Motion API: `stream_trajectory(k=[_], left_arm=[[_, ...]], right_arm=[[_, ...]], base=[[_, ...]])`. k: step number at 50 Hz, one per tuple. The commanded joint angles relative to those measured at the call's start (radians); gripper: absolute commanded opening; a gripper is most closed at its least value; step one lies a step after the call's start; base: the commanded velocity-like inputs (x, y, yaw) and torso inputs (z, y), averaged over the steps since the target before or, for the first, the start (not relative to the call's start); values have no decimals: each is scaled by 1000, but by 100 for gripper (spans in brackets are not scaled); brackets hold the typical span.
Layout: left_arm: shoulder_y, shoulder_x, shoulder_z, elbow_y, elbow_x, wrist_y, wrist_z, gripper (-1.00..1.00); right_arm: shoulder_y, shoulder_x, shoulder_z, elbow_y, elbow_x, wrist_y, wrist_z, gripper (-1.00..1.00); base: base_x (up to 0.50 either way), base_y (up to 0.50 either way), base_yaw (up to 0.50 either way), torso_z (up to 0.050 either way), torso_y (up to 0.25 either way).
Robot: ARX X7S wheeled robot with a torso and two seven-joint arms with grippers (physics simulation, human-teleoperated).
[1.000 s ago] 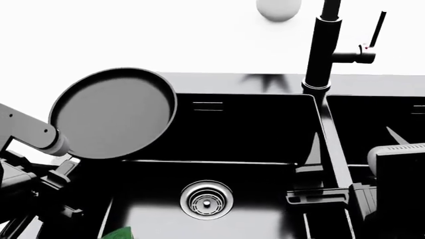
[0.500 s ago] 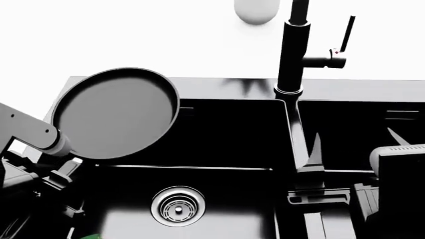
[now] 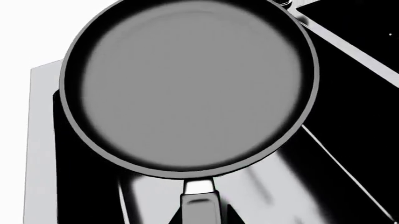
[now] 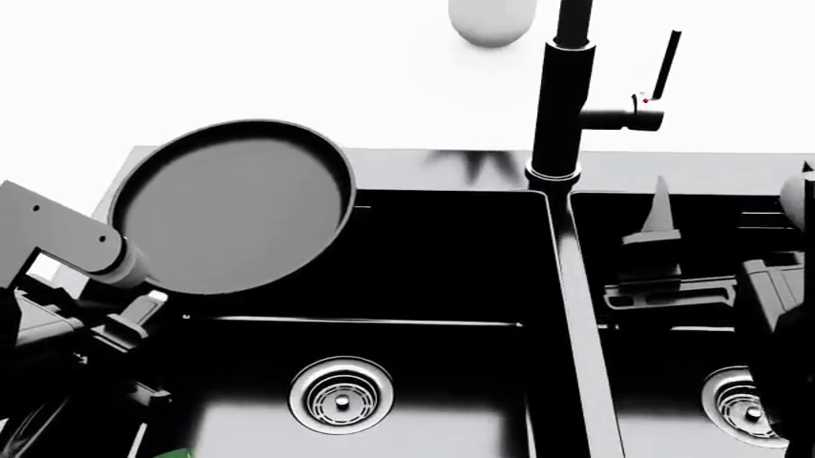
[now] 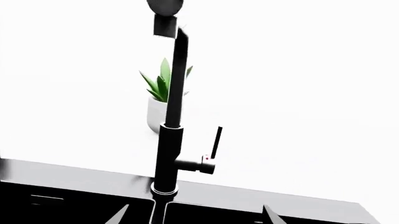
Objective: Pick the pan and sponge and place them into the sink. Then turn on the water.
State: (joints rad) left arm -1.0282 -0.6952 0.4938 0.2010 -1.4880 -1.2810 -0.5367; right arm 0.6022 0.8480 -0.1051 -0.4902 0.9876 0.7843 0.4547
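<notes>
A: Left gripper (image 4: 128, 320)? 
B: Clamped on handle of pan (image 4: 233, 205); held above far-left corner of sink (image 4: 382, 157), over left basin.

A: Right gripper (image 4: 656, 262)? 
B: Spread wide over right basin, near faucet (image 5: 169, 140).

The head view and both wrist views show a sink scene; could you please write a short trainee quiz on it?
1. True or false: the pan lies flat on the basin floor.
2. The faucet stands: A) behind the divider between the bowls, B) at the sink's left corner.
3. What shows behind the faucet in the right wrist view?

Key: 1 false, it is held up by the left gripper; 2 A; 3 a potted plant.
</notes>
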Motion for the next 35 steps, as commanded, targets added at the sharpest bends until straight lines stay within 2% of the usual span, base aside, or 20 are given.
stream_trajectory(k=[1, 7, 21, 35], left_arm=[[-79, 48, 34, -42, 86, 0, 42, -100], [-133, 110, 107, -97, 167, 13, 134, -100], [-154, 224, 258, -197, 319, 99, 306, -100], [-124, 276, 385, -329, 474, 233, 451, -100]], right_arm=[[202, 26, -27, 73, 76, 122, -24, 100], [220, 28, -31, 75, 82, 136, -20, 100], [216, 35, -13, 71, 103, 139, -9, 100], [245, 58, 6, 36, 152, 181, 33, 100]], base=[[0, 0, 0, 0, 0], [0, 0, 0, 0, 2], [0, 0, 0, 1, 1], [0, 0, 0, 0, 2]])
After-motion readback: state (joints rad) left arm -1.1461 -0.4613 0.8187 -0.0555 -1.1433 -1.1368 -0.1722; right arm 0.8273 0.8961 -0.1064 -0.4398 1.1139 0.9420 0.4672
